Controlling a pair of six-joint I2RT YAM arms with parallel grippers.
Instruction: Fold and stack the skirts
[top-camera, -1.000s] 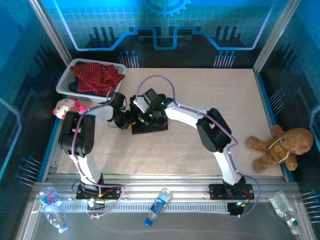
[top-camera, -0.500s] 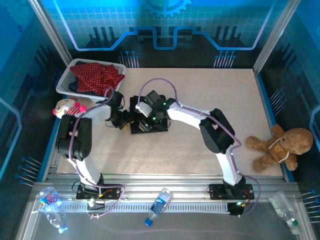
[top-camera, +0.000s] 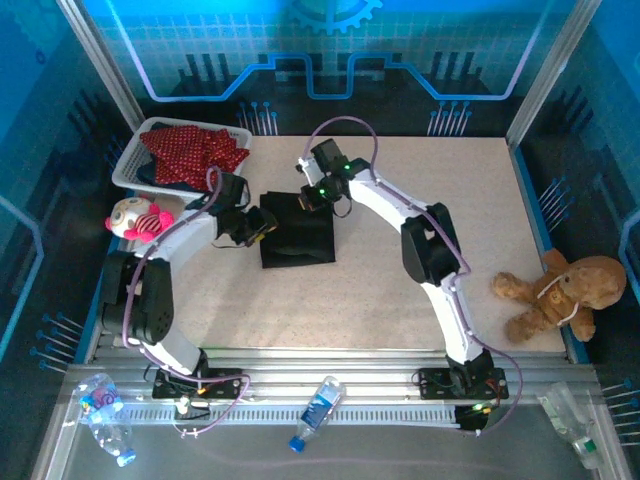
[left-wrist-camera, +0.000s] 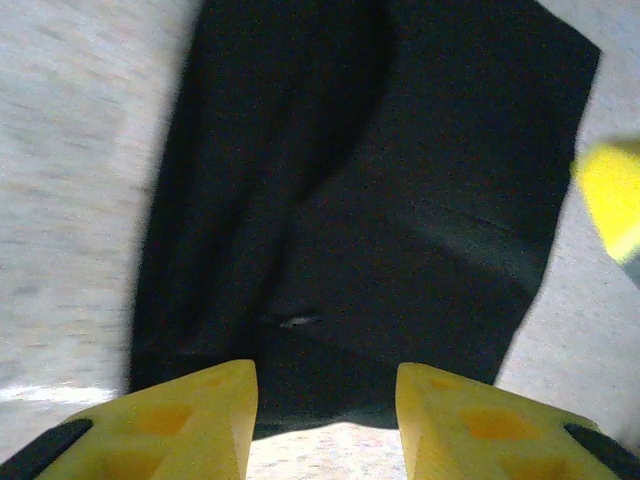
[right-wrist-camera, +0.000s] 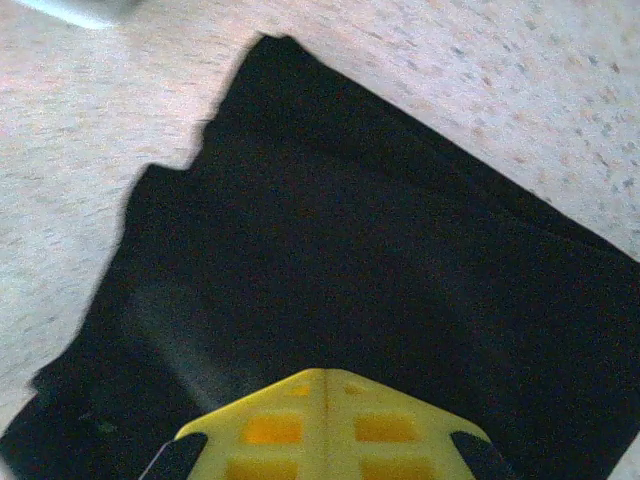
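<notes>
left gripper (left-wrist-camera: 325, 400): let go. The two yellow fingers (left-wrist-camera: 200, 415) stand apart, and all you see through the gap is the near hem of the cloth.
what's in front of it: the black skirt (top-camera: 300, 232) lies flat on the table (top-camera: 430, 200). It starts right at the fingertips and runs away ahead of them, with a crease slanting across it on the right.
right gripper (right-wrist-camera: 325, 378): clenched, fingers pressed together tip to tip. Can't tell if any cloth is nipped in there.
what's under it: same black skirt, spreading ahead and to both sides of the closed tips, with one corner sticking out ahead-left.
the two grippers: seen from above, the left one is at the skirt's left edge and the right one at its far edge. They're near each other but apart.
skirt shape: folded into a roughly square dark patch, with a slightly ragged edge at one corner.
red skirt (top-camera: 192, 152): bunched up in the white basket (top-camera: 128, 172), back and off to the left of the left gripper, well apart from both grippers.
plush toy (top-camera: 135, 218): pink-and-white, by the table's left edge, off to the left of the left gripper.
teddy bear (top-camera: 555, 290): brown, way off to the right of the right arm.
</notes>
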